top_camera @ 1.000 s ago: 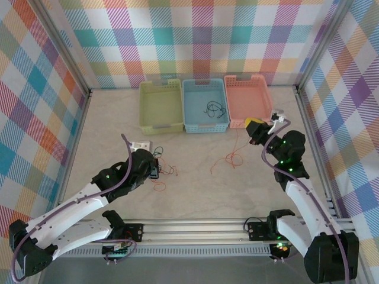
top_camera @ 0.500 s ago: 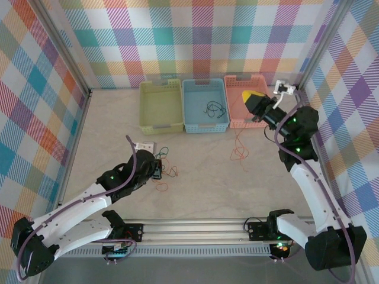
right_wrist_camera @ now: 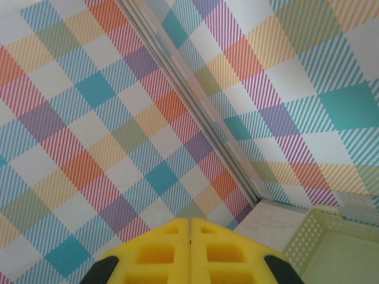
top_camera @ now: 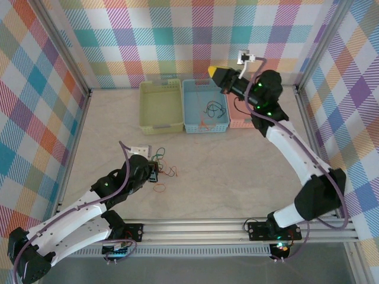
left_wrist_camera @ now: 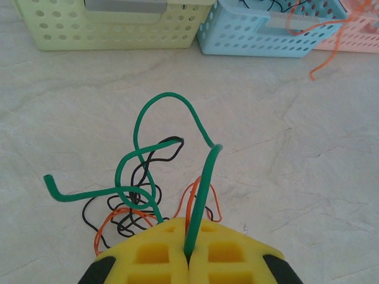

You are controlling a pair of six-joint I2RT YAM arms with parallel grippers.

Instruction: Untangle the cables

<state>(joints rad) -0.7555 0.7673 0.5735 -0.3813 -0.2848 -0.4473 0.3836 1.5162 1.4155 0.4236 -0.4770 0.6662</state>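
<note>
— Above the tabletop (top_camera: 237, 177), near side, the left claw (left_wrist_camera: 189, 239) is clamped on the green cable (left_wrist_camera: 169, 94). It rises from between the yellow pads, arches over and drops back into a tangle.

— What else is in that tangle?

— A thin black cable (left_wrist_camera: 166, 143) and an orange cable (left_wrist_camera: 188, 204), looped through the green one just ahead of the claw (the black looks the finest of the three).

— And the other arm?

— The right claw (top_camera: 215, 72) is up by the plaid back wall, over the far end of the blue basket (left_wrist_camera: 260, 41), with its yellow pads pressed flat together.

— Any cables over there?

— A second black cable (top_camera: 213, 109) lies curled inside the blue basket. A second orange cable (left_wrist_camera: 330, 50) is draped over that basket's front rim, its end hanging down in front. The green basket (left_wrist_camera: 112, 32) stands on one side of the blue one and the pink basket (left_wrist_camera: 364, 38) on the other, all in a row.
</note>
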